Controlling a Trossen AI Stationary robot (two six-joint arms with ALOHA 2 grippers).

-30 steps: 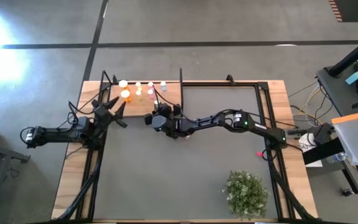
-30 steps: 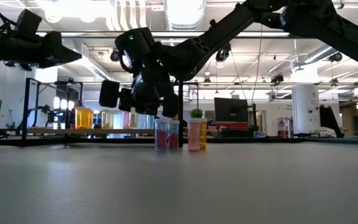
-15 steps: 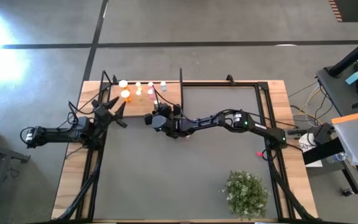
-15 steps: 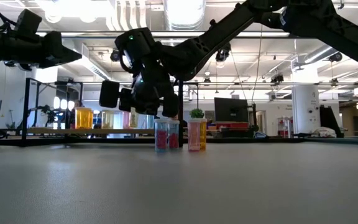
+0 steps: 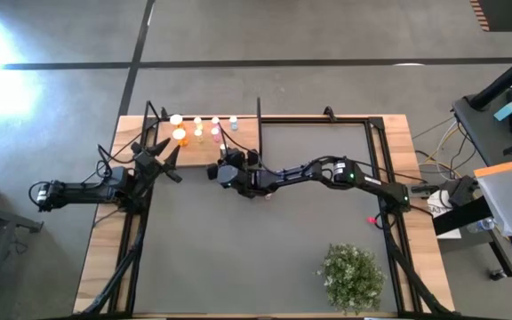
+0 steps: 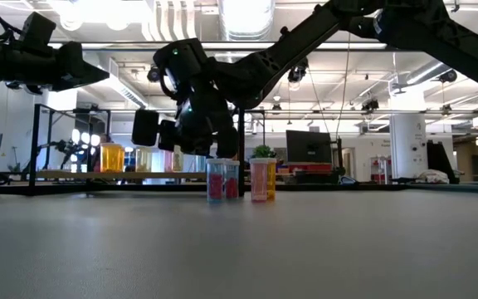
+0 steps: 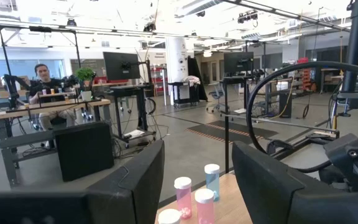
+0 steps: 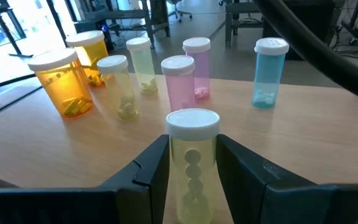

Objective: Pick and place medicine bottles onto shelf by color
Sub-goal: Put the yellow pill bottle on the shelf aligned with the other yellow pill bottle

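The high view is looking straight down from well above, taking in the whole bench (image 5: 265,240) and the shelf (image 5: 204,135) at its far left corner. The low view is sitting at bench-top level near the front edge, facing level across the mat into the room. The left wrist view is looking forward between its 2 fingers (image 7: 129,186), over the shelf's bottles (image 7: 194,196) toward the room, where a seated person (image 7: 42,78) is showing. The right wrist view is sitting very close above the shelf, facing the bottles. All 4 views are sharing the shelf corner with its bottles.
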